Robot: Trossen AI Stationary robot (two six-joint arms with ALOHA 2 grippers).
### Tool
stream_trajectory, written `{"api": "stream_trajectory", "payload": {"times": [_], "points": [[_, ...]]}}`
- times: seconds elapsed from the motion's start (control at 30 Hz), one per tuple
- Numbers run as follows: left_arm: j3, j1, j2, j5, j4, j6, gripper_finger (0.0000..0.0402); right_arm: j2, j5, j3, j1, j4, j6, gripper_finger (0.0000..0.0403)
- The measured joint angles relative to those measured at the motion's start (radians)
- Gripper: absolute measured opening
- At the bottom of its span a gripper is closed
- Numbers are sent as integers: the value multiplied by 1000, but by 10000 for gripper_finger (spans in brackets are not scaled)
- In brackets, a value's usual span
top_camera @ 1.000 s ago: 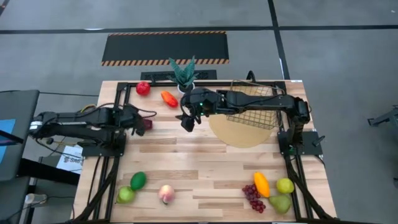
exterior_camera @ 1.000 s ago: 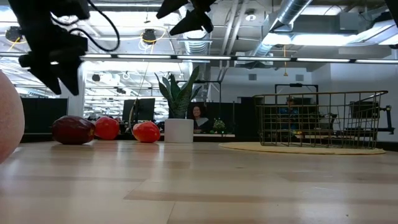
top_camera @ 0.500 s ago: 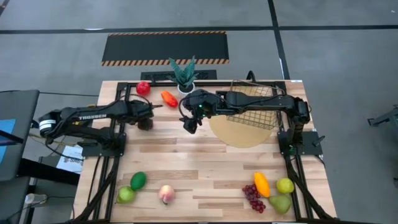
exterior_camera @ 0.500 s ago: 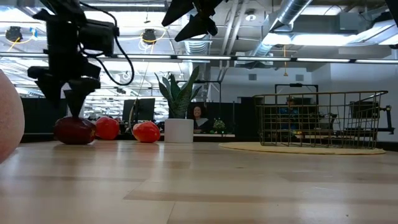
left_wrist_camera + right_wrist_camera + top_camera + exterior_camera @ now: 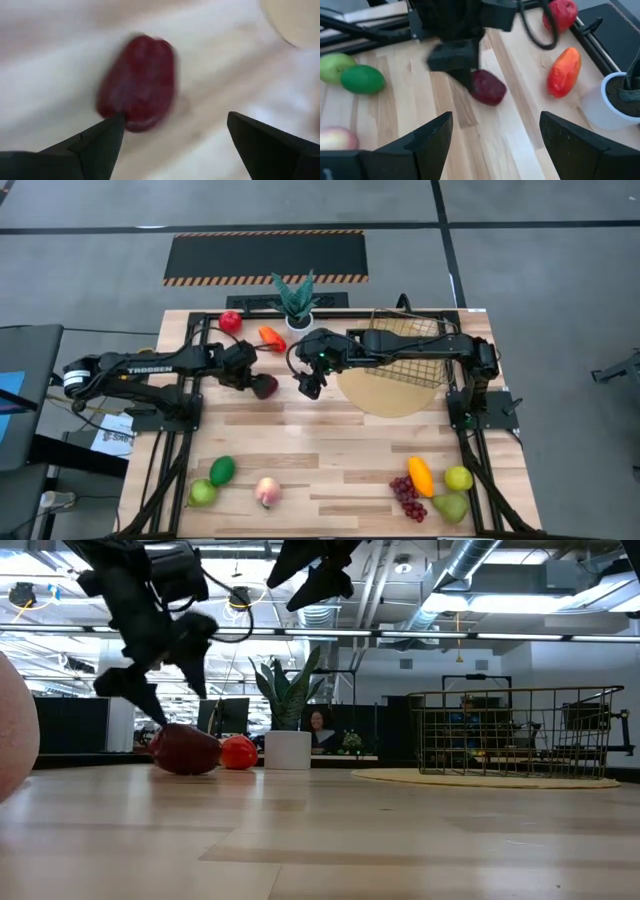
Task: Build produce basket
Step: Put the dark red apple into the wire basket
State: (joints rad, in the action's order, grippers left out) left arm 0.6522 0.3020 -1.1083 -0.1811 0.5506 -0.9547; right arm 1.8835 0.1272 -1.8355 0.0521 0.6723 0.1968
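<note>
On the wooden table (image 5: 300,440), the left gripper (image 5: 248,376) reaches, fingers spread, beside the dark red fruit (image 5: 264,387); right gripper (image 5: 309,385) hovers open.

Potted green plant (image 5: 295,298) placed at far table edge; round tan mat (image 5: 385,395) laid on wooden table (image 5: 330,460); hazard-striped black floor mat (image 5: 265,256) seen beyond.

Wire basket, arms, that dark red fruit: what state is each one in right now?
Square brass-coloured wire-mesh basket: upright on the round tan mat, empty.
Dark red toy fruit: lying on the table, not gripped.
Left gripper: open, beside that fruit.
Right gripper: open, empty, raised above the table.
</note>
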Motion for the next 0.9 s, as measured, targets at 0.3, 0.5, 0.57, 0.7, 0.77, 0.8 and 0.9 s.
{"api": "stream_trajectory", "payload": {"times": [0.3, 0.5, 0.57, 0.7, 0.77, 0.8, 0.9], "points": [[207, -105, 118, 92, 273, -22, 341, 20, 0, 2, 8, 20, -83, 317], [207, -151, 159, 383, 445, -94, 341, 18, 1, 2, 10, -20, -82, 317], [150, -148, 138, 387, 347, -82, 341, 18, 0, 2, 8, -27, -70, 317], [48, -149, 71, 383, 168, -79, 341, 18, 0, 2, 6, -18, -42, 317], [10, -148, 32, 397, 77, -62, 341, 16, 0, 2, 3, -16, -40, 317], [-2, -148, 14, 397, 29, -53, 341, 15, 1, 2, 1, -11, -40, 317], [-27, -148, -58, 313, -87, -53, 341, 12, 1, 2, -5, -7, -33, 317]]}}
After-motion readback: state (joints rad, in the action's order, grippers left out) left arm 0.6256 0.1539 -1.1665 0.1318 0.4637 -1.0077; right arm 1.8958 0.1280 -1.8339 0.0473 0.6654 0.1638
